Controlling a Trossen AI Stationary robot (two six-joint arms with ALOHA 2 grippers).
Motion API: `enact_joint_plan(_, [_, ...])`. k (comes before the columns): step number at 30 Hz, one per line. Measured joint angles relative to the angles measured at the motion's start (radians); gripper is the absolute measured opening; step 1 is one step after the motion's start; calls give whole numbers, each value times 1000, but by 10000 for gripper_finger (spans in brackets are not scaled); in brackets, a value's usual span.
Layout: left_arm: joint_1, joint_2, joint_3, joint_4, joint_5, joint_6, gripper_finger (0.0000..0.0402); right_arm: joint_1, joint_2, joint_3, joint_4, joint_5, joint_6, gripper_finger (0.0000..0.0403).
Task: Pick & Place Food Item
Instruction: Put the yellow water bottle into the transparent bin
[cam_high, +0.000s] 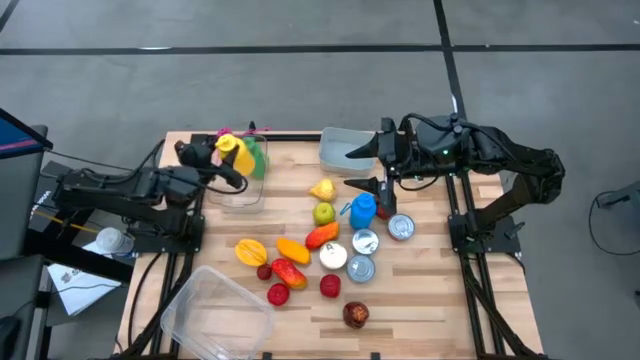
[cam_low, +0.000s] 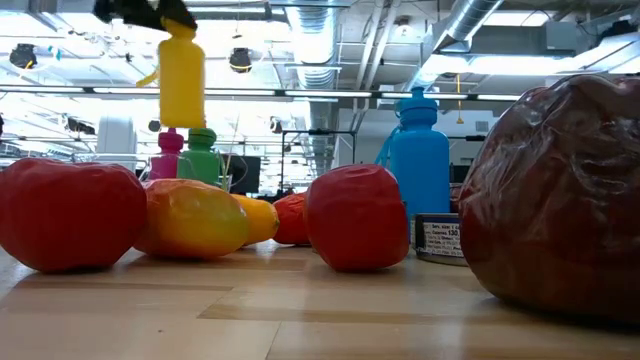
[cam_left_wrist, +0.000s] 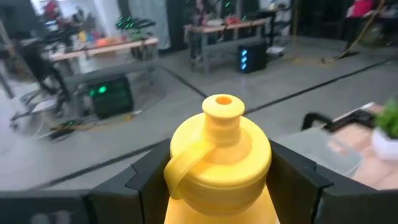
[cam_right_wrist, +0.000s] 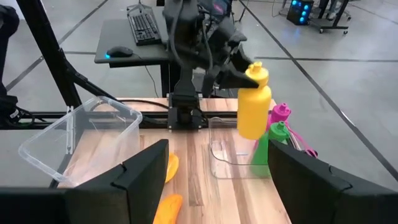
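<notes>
We're looking at a light wooden slatted table (cam_high: 420, 310) on a grey concrete floor, and across the tabletop we can see a big workshop behind it with exposed ducts, ceiling lights and other benches. The left gripper (cam_high: 232, 160) is clamped on a yellow plastic squeeze bottle with a looped cap (cam_high: 240, 155), held up off the table over the far left corner; in the low view the bottle (cam_low: 181, 75) hangs in the air well above the green bottle (cam_low: 202, 155) and the pink bottle (cam_low: 167, 155), which stand in a clear plastic tub (cam_high: 235, 195). The right gripper (cam_high: 362, 170) sits with its fingers spread apart and nothing between them, near the far edge beside another clear rectangular container (cam_high: 345, 150). The middle of the table is pretty cluttered: a blue plastic bottle (cam_high: 362, 209), a yellow pear (cam_high: 322, 189), a green apple (cam_high: 323, 212), an orange carrot-looking piece (cam_high: 321, 236), a few small tin cans (cam_high: 401, 227), some red and yellow toy fruit (cam_high: 288, 272), and a dark red round fruit (cam_high: 355, 315) near the front. A third, bigger clear plastic bin (cam_high: 215, 315) lies tilted at the front left corner.
</notes>
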Motion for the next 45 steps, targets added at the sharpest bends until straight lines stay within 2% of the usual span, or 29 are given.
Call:
enact_joint_plan(5, [1,-14,-67,-97,-13,-182,207,0,8,0,0,0,-3,265])
enact_joint_plan(12, [2,-14,-153,-122,-80,-237,207,0,7,0,2,0,-3,265])
enact_joint_plan(21, [47,-55,-263,-213,-120,-406,207,0,7,0,2,0,4,265])
enact_joint_plan(31, [135,-78,-346,-148,-60,-411,207,0,7,0,2,0,4,265])
enact_joint_plan(42, [189,-78,-412,-31,-58,-404,207,0,7,0,2,0,5,265])
enact_joint_plan(45, [197,-78,-429,15,-59,-362,207,0,7,0,2,0,5,265])
